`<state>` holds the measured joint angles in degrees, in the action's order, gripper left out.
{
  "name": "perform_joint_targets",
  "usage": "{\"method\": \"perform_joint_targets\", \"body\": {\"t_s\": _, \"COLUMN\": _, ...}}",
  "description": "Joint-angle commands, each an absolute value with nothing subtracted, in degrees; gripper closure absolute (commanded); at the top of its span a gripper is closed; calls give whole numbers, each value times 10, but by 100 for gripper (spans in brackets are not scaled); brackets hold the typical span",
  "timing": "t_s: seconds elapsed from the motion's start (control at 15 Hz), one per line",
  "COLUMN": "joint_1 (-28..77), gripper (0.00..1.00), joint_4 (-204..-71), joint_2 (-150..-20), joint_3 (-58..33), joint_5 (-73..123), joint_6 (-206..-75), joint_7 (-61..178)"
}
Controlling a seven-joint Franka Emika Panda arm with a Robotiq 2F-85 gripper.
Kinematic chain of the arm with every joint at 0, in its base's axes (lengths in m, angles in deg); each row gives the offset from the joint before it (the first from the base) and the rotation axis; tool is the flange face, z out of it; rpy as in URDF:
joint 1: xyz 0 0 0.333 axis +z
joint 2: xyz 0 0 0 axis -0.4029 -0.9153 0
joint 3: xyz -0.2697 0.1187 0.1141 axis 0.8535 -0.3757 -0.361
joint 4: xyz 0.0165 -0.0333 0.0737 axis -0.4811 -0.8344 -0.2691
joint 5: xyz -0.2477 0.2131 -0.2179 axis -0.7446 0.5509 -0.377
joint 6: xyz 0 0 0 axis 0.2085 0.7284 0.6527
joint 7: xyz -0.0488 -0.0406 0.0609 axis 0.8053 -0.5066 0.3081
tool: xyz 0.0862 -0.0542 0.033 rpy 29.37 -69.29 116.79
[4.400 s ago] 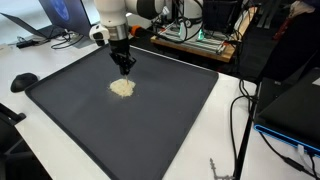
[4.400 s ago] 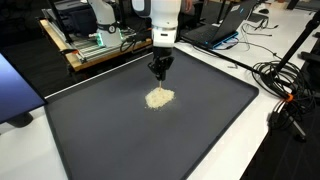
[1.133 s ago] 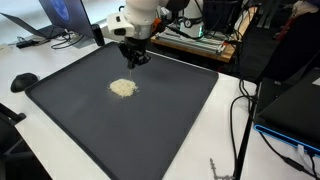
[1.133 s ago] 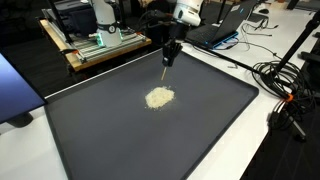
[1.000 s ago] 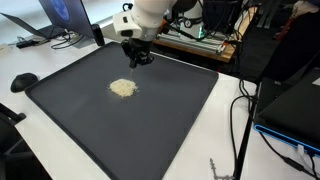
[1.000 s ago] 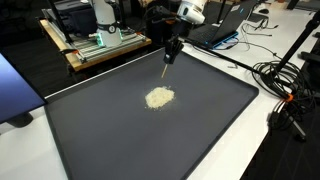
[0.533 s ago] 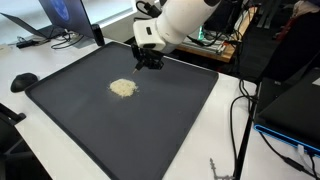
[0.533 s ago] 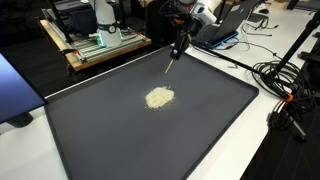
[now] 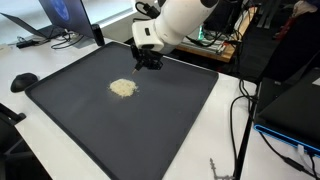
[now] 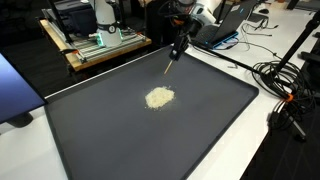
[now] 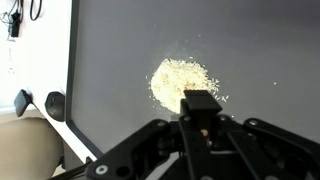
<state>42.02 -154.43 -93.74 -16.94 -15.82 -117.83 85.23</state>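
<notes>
A small pile of pale beige grains [image 9: 122,88] lies on a large black mat [image 9: 150,135], and shows in both exterior views [image 10: 159,97]. My gripper [image 9: 150,63] hangs tilted in the air above the mat's far edge, apart from the pile and beyond it. A thin pale sliver seems to point down from its tips [image 10: 168,66]; what it is cannot be told. In the wrist view the fingers [image 11: 200,102] are pressed together, with the pile [image 11: 180,80] just past them on the mat [image 11: 260,50].
The mat lies on a white table. A laptop [image 9: 55,15] and a black round object [image 9: 22,81] sit near one mat corner. A wooden board with electronics [image 10: 95,45] stands behind the mat. Cables [image 10: 285,95] trail along one side.
Since 4.4 s ago the gripper has risen from just above the pile and swung to the mat's far edge, tilting. In the last half second nothing has moved.
</notes>
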Motion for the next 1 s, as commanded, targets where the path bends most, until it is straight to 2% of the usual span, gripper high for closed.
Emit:
{"method": "perform_joint_targets", "body": {"t_s": 0.0, "joint_1": 433, "gripper": 97, "joint_4": -1516, "joint_2": -964, "joint_3": -180, "joint_5": -182, "joint_6": -1138, "joint_7": 888}}
{"method": "perform_joint_targets", "body": {"t_s": 0.53, "joint_1": 490, "gripper": 97, "joint_4": -1386, "joint_2": -1090, "joint_3": -188, "joint_5": -241, "joint_6": -968, "joint_7": 965}}
{"method": "perform_joint_targets", "body": {"t_s": 0.93, "joint_1": 488, "gripper": 97, "joint_4": -1317, "joint_2": -1162, "joint_3": -193, "joint_5": -270, "joint_6": -964, "joint_7": 939}}
